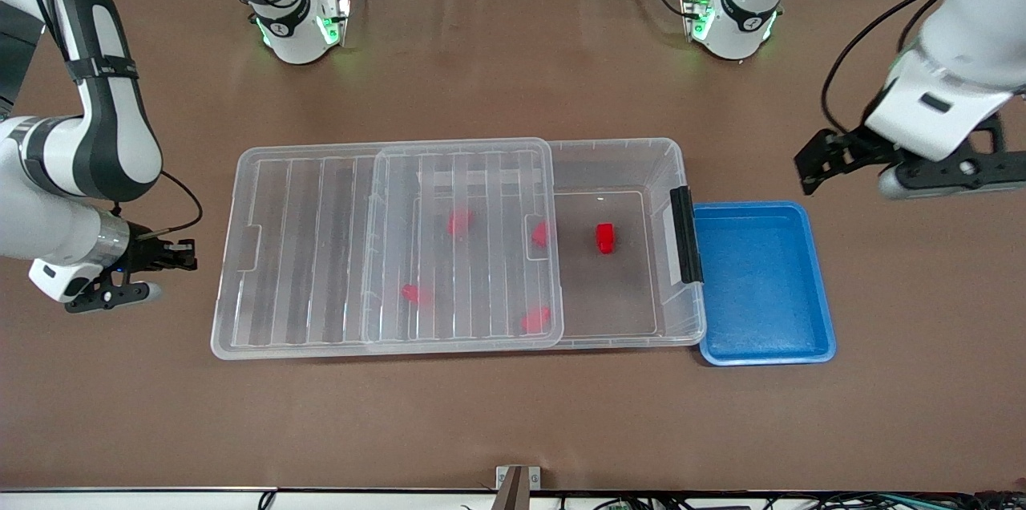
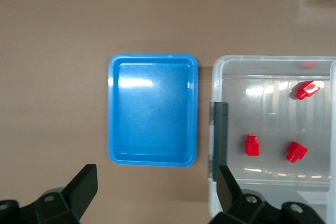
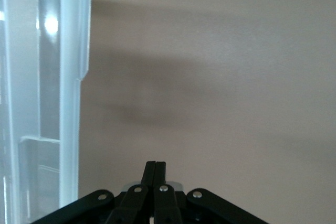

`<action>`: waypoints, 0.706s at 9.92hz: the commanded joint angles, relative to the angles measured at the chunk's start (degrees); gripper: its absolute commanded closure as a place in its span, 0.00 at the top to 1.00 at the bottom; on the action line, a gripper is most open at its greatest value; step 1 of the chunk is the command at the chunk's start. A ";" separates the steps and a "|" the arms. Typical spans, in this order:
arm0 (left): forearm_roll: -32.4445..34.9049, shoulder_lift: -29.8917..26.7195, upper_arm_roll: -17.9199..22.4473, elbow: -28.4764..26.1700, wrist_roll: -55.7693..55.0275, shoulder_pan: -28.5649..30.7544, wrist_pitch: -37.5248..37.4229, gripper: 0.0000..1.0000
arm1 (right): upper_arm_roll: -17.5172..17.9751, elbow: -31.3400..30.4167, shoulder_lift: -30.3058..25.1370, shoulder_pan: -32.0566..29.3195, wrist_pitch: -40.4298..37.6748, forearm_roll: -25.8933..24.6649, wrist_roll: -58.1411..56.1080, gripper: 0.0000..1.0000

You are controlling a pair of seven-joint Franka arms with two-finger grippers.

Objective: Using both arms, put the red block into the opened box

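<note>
The clear box (image 1: 677,173) lies mid-table with its ribbed lid (image 1: 304,253) slid toward the right arm's end, so the end by the black clip handle (image 1: 686,233) is uncovered. One red block (image 1: 605,238) rests on the box floor in that uncovered part, and several more (image 1: 459,223) show through the lid. My left gripper (image 1: 808,172) hangs open and empty over the table at the left arm's end. In the left wrist view it (image 2: 156,190) is high up, away from the box (image 2: 273,66) and its red blocks (image 2: 252,145). My right gripper (image 1: 184,253) (image 3: 156,169) is shut on nothing, just off the lid's edge (image 3: 71,103).
A blue tray (image 1: 761,283) (image 2: 153,109) with nothing in it lies against the box's handle end, toward the left arm's end. The two arm bases (image 1: 300,29) (image 1: 733,21) stand along the table's edge farthest from the front camera.
</note>
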 commanded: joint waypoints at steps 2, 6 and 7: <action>-6.03 -6.69 15.78 -6.56 9.31 -9.29 -4.34 1.00 | 2.67 -0.40 0.21 -0.58 0.15 2.30 4.29 0.00; -7.18 -9.96 18.03 -8.50 9.61 -10.73 -5.78 1.00 | 3.91 0.04 1.17 -0.50 -1.16 8.96 5.62 0.00; -7.18 -9.87 18.02 -8.50 10.40 -10.55 -5.77 1.00 | 3.91 -0.04 1.26 -0.24 -1.35 11.42 5.71 0.00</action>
